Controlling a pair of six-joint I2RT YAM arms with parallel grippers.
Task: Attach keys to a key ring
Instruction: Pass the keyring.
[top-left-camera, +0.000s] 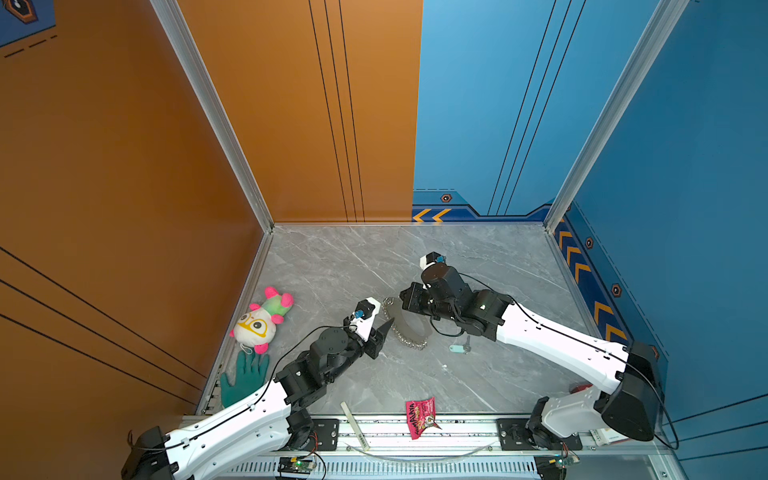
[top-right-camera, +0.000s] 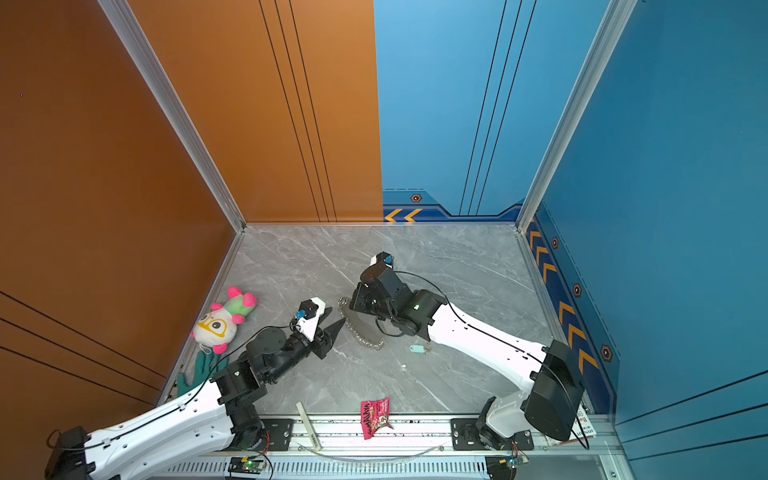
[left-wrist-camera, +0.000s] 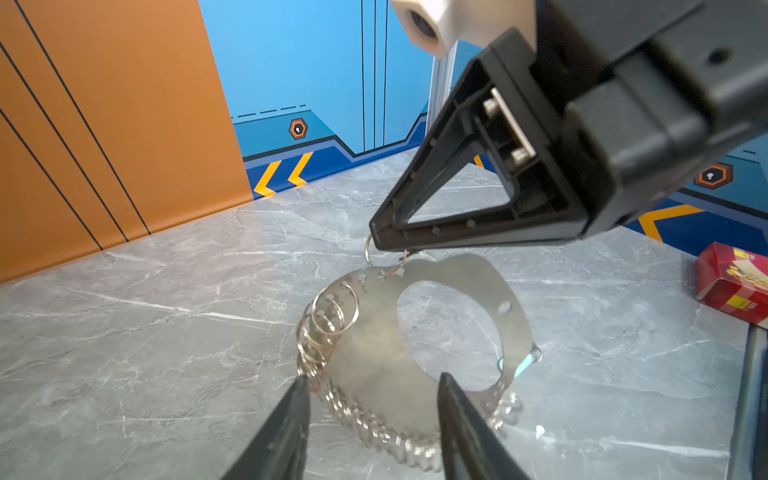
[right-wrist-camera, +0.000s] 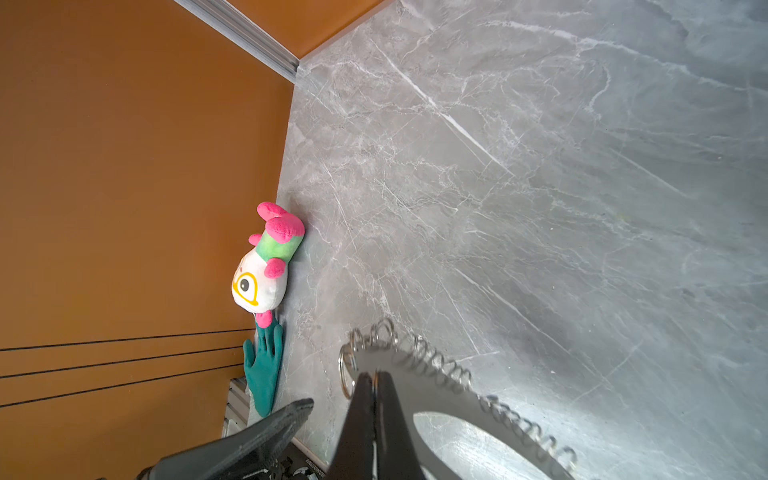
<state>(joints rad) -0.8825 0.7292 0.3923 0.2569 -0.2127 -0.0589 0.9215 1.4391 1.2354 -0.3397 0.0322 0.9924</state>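
Key ring (left-wrist-camera: 374, 353) hangs above the middle of the desk (top-left-camera: 332, 266), one rim ring pinched in the clenched right end effector (right-wrist-camera: 372, 376), likely to steady it. Left end effector (left-wrist-camera: 370, 390) straddles its chained edge, jaws apart and empty; the tagged key (top-left-camera: 459, 347) lies near, toward the front edge.

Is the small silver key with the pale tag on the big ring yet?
Not yet. The silver tagged key lies on the grey table, apart from the ring-edged silver-grey key ring.

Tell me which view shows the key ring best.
Left wrist: the key ring is nearly whole, close up. Both top views show it small, partly under the right arm. Right wrist shows only one edge.
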